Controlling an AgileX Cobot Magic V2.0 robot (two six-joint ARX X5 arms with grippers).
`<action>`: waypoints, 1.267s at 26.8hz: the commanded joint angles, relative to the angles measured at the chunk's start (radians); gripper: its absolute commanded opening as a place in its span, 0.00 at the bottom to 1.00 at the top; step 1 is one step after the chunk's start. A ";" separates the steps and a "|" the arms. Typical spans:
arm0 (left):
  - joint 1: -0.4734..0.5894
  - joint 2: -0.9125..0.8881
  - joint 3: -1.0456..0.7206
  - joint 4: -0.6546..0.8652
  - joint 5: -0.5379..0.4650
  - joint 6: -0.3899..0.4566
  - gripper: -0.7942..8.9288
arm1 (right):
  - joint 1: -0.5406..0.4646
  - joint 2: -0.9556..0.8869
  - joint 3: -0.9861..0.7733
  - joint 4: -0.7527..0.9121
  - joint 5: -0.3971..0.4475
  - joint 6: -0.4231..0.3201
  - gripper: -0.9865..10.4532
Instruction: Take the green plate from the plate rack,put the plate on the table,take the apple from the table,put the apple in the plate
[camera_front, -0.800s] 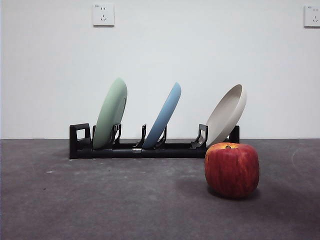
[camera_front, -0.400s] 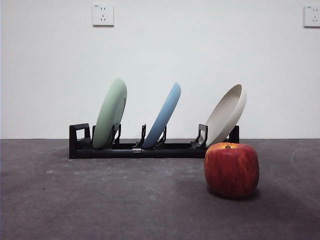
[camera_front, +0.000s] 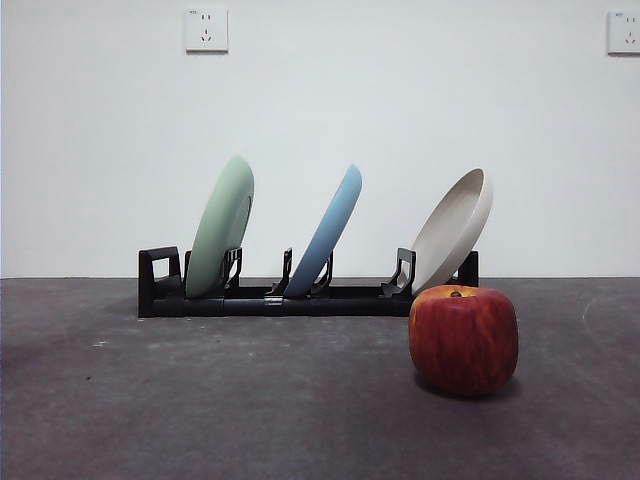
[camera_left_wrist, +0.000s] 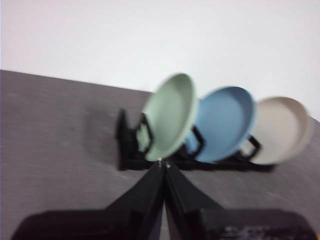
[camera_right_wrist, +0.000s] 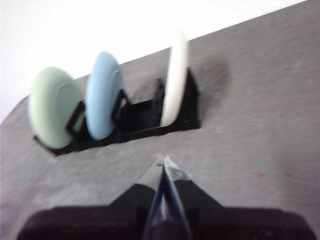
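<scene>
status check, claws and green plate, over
Left claw shut, empty, facing rack. Right claw shut, empty. Green plate in plate rack; apple on table. Nothing blocking.

Count on the worktop
Three plates: one pale mint-green plate, one light blue plate, one beige plate; one black plastic rack; one red apple.

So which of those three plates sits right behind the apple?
The beige plate, at the end of the plate rack nearest the apple; the green plate stands at the opposite end.
</scene>
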 joint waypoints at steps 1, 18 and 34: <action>0.002 0.098 0.069 -0.024 0.071 -0.003 0.08 | -0.002 0.080 0.051 -0.011 -0.094 -0.031 0.09; -0.039 0.726 0.558 -0.196 0.286 0.058 0.31 | -0.002 0.349 0.188 -0.081 -0.193 -0.072 0.37; -0.163 1.498 1.244 -0.313 0.111 0.156 0.31 | -0.002 0.349 0.188 -0.078 -0.192 -0.072 0.36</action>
